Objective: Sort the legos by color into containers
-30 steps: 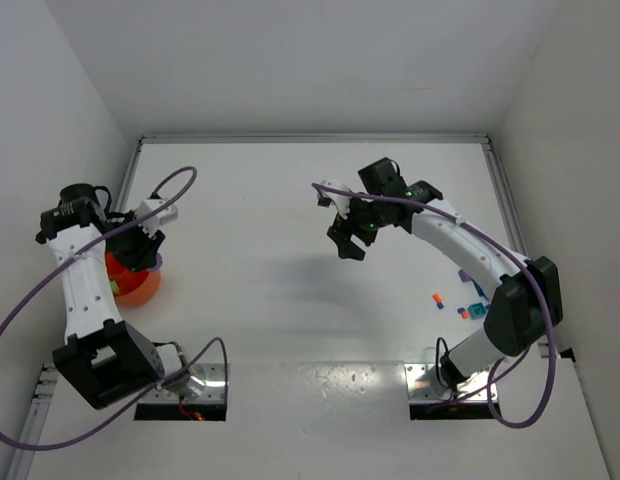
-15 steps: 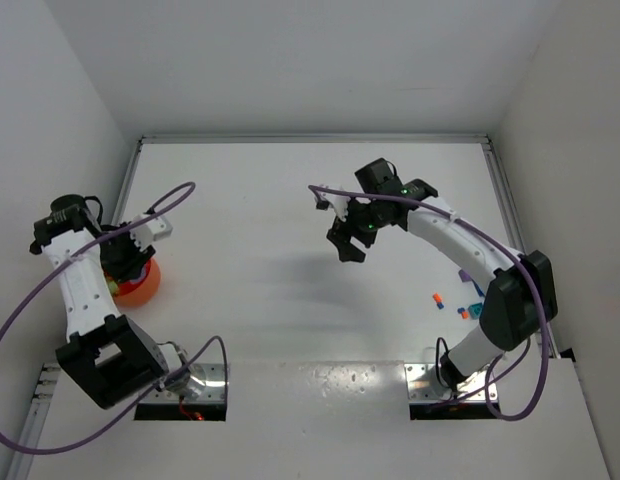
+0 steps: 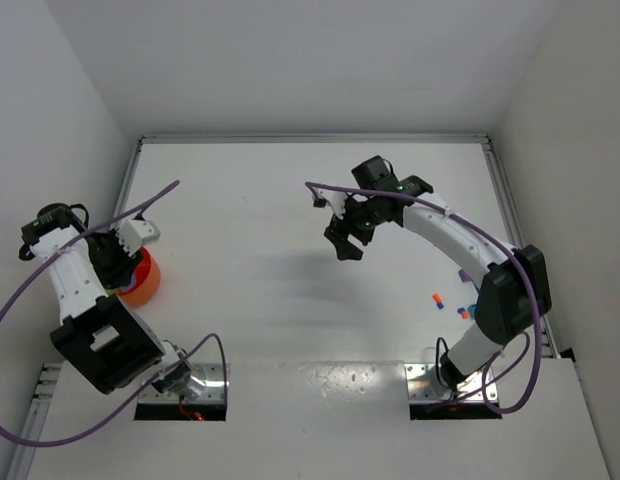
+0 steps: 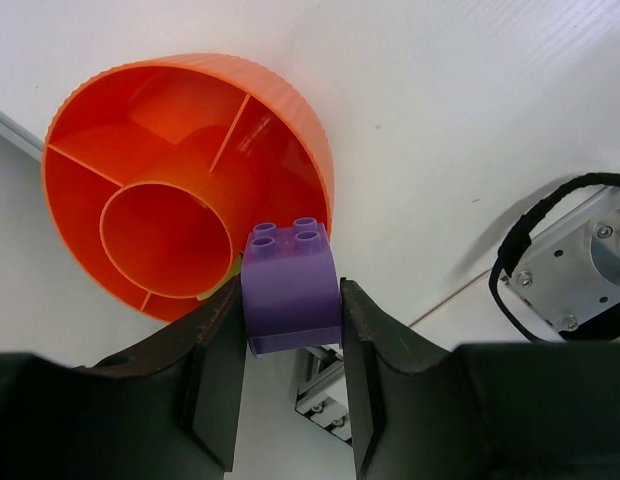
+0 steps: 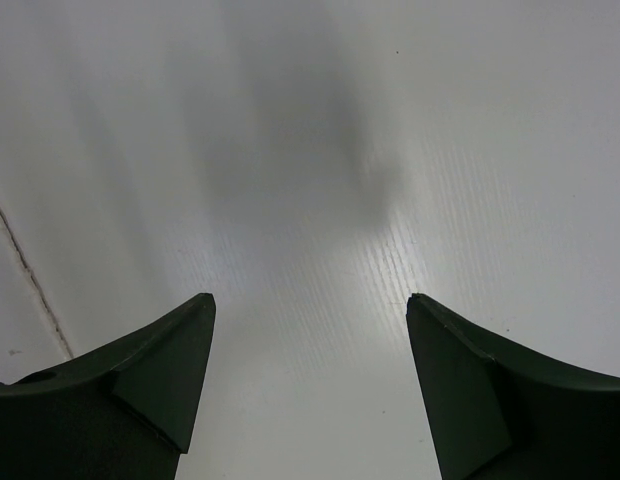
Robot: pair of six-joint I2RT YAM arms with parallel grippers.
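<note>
My left gripper [image 4: 290, 295] is shut on a purple lego [image 4: 290, 280], studs up, held just past the near rim of the round orange container [image 4: 290, 110]. Inside, the container has a centre ring and divider walls, and a sliver of lime green [image 4: 225, 283] shows by its rim. In the top view the container [image 3: 145, 283] sits at the far left, half hidden under my left arm. My right gripper [image 5: 310, 305] hangs open over bare table, with nothing between its fingers, near the table's middle [image 3: 342, 243]. An orange lego [image 3: 437, 299] and teal-blue legos [image 3: 468, 311] lie at the right.
The table's left edge and a metal rail [image 4: 325, 395] lie just below the held brick. A black cable loop and an arm mount [image 4: 580, 260] sit to its right. White walls enclose the table on three sides.
My left arm has swung toward the left edge, carrying the purple lego past the container's rim. My right gripper has barely shifted.
</note>
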